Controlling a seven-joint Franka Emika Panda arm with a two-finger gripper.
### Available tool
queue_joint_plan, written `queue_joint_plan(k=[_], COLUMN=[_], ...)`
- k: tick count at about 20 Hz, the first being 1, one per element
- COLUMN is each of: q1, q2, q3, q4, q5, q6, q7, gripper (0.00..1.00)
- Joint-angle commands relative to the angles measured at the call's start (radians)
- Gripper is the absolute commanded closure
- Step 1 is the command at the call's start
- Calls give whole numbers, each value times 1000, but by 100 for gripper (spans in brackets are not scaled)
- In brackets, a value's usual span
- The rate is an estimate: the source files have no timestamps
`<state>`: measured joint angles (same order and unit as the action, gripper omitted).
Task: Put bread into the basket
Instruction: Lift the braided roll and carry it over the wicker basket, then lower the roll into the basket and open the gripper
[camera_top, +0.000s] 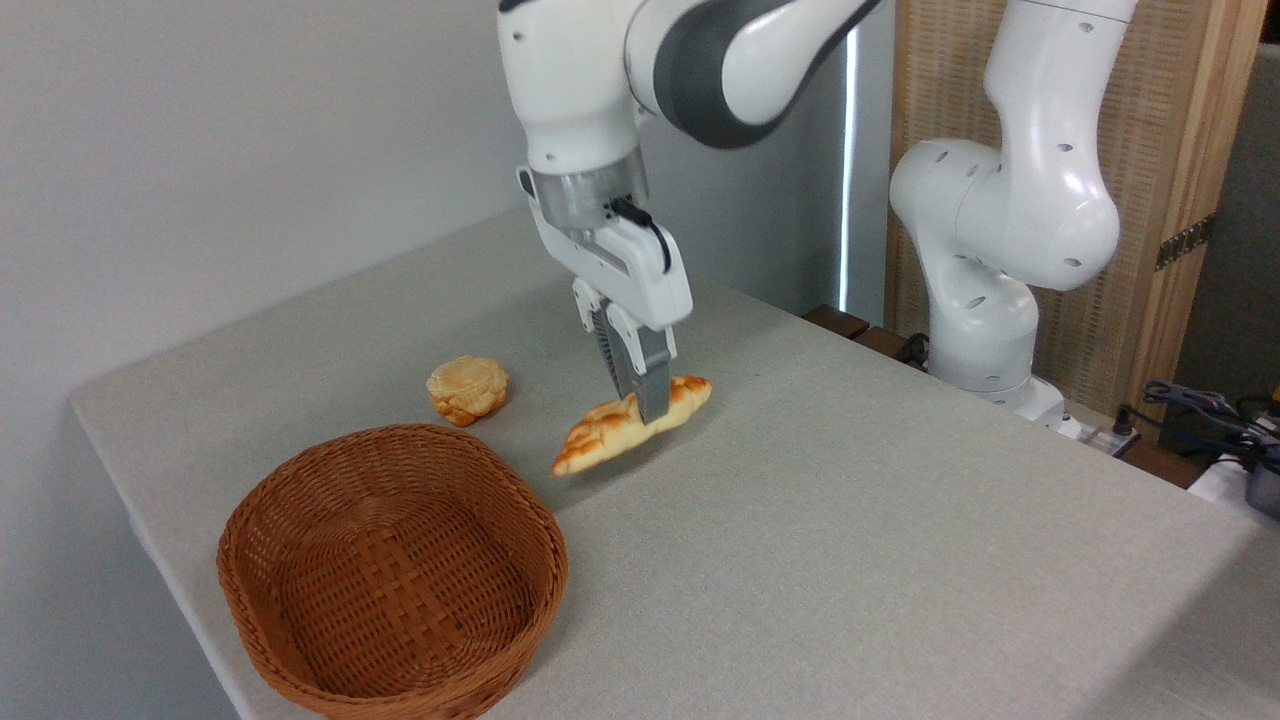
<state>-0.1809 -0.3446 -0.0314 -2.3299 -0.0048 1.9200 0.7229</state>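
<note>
The bread (628, 426) was the loaf to be moved, yet left to right came first the empty basket (392, 572), then a small bun (467, 389), then the loaf, tilted, its low tip near the table (850, 520). The gripper (645, 400) was clamped across its middle. Held so narrowly, it might have pivoted and slipped short of the rim.
</note>
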Motion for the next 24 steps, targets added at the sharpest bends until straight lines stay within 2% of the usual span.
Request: queue_joint_plan(k=[1, 3, 5, 6, 8, 10, 12, 15, 19, 20, 22, 24], q1=[-3, -3, -3, -3, 3, 11, 11, 11, 11, 11, 11, 17], q2=[64, 90, 139, 177, 261, 332, 415, 533, 601, 614, 641, 648], q3=[21, 54, 65, 65, 67, 68, 74, 62, 50, 39, 28, -8], q4=[136, 205, 294, 351, 476, 588, 694, 811, 830, 830, 828, 822], q5=[6, 3, -3, -18, -90, -139, -168, -178, -178, -175, -172, -161], q6=[-120, -183, -223, -231, -248, -254, -250, -193, -38, -18, 5, 4], q7=[73, 136, 153, 150, 141, 135, 124, 124, 130, 131, 132, 133], gripper=[72, 73, 73, 73, 73, 73, 73, 73, 71, 71, 63, 60])
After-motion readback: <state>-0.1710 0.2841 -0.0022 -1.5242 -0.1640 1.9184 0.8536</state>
